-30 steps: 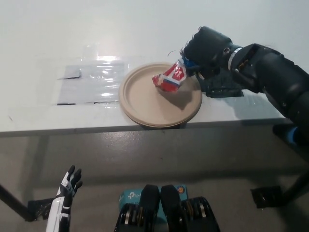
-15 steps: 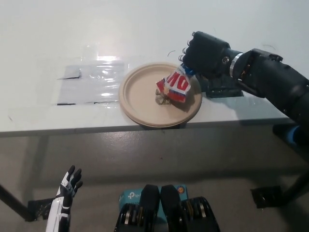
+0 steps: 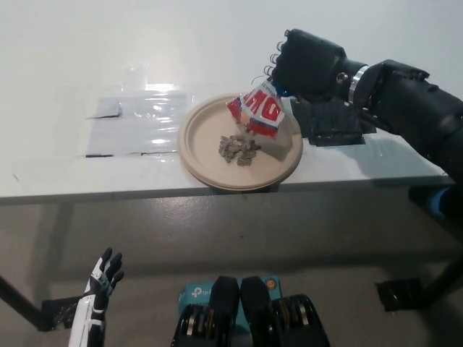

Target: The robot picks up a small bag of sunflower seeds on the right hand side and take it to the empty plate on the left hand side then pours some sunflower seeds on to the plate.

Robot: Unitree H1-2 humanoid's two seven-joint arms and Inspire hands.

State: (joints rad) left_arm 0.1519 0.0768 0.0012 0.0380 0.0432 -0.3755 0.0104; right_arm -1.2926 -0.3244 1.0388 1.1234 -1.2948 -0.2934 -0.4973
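The left hand (image 3: 101, 285) is seen idle at 7 o'clock, below the bench edge, fingers spread and holding nothing.

On the bench (image 3: 58, 173), the plate (image 3: 199, 148) sits near the front edge. A pile of seeds (image 3: 238, 149) is now noted at its centre; half a second ago only a few were down, and a second ago none.

The bag (image 3: 260, 112) is held over the plate's 1 o'clock rim, tilted mouth-down, and has been raised slightly as the pile grew. It is gripped from the right by the fingers of the right hand (image 3: 307, 61).

At 9 o'clock of the plate a clear plastic sheet (image 3: 137, 123) lies flat.

Judgement: the pour is still under way; righting the bag remains.
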